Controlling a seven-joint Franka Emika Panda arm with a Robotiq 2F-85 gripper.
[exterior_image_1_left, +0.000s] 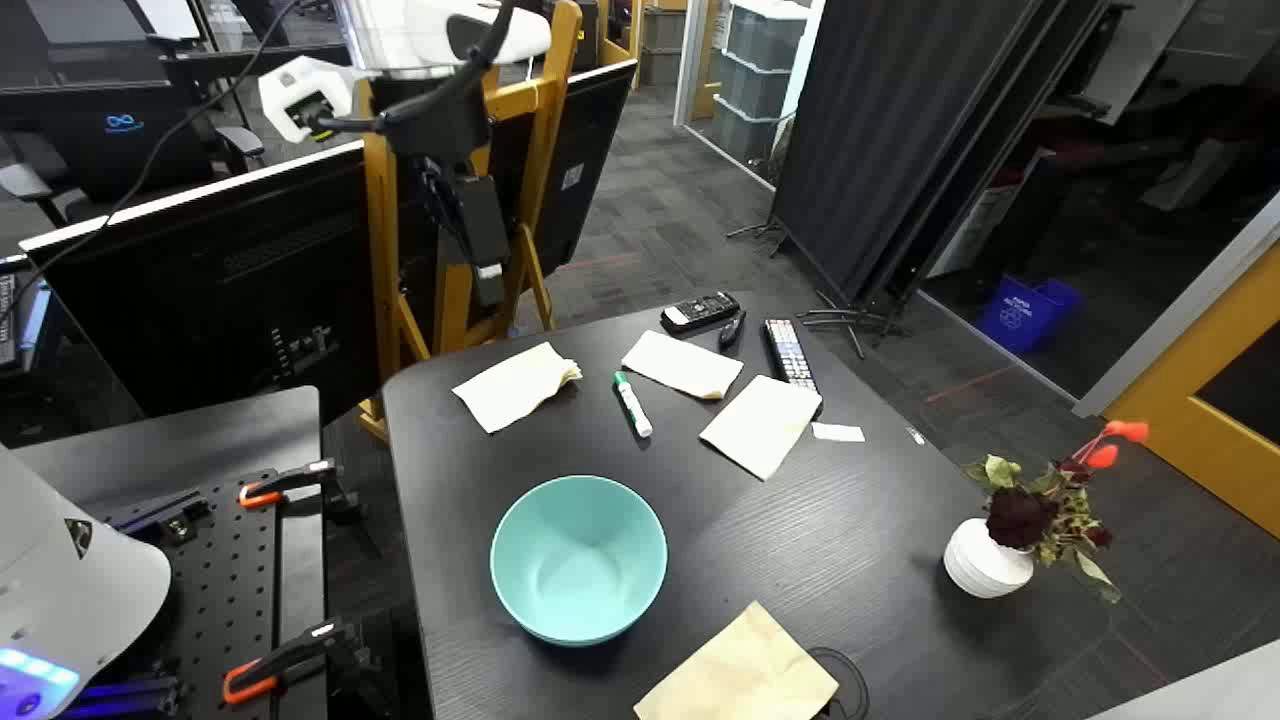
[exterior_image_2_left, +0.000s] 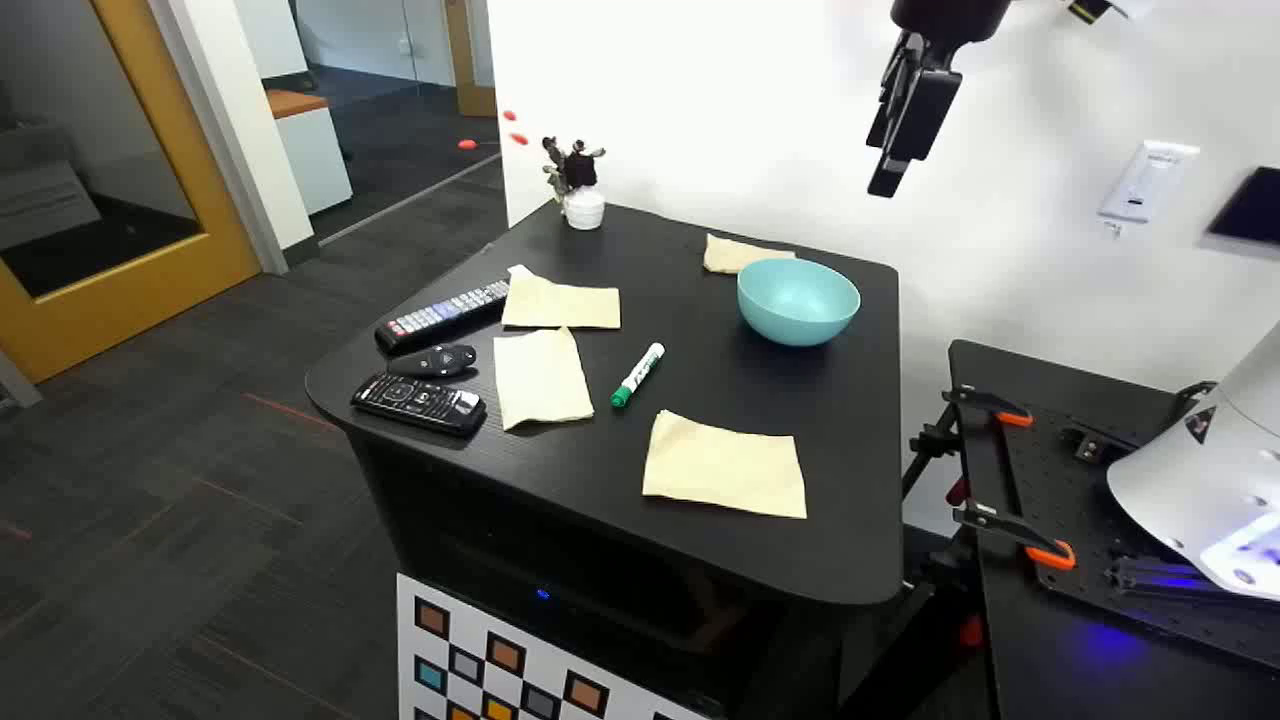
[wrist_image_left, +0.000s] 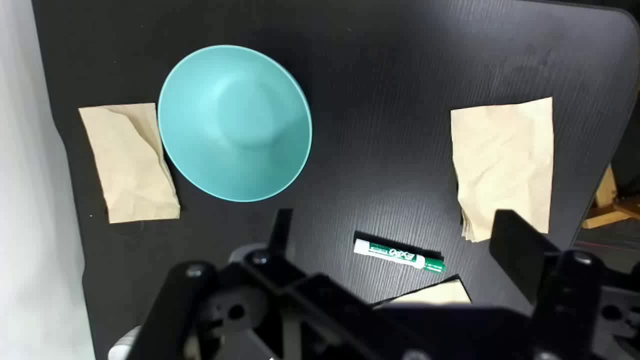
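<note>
In an exterior view, a smooth round turquoise bowl (exterior_image_1_left: 579, 560) sits near left on the wood-grained black table (exterior_image_1_left: 850, 510); an exterior view alone shows a checkered panel (exterior_image_2_left: 525, 675); the wrist view shows the black two-finger gripper (wrist_image_left: 395, 215) spread wide, a cylindrical green-and-white marker (wrist_image_left: 399, 255) right of the bowl.

In an exterior view, the gripper (exterior_image_2_left: 884, 157) hung higher than the black table (exterior_image_2_left: 690, 310). On it, a turquoise bowl (exterior_image_2_left: 797, 310) stood in front of a folded paper (exterior_image_2_left: 732, 256); three more papers (exterior_image_2_left: 726, 465) lay near a green-capped marker (exterior_image_2_left: 638, 375). A small gadget (exterior_image_2_left: 432, 361) lay between a long remote (exterior_image_2_left: 440, 318) and a short remote (exterior_image_2_left: 420, 403). A white flower vase (exterior_image_2_left: 584, 210) stood farther back.
</note>
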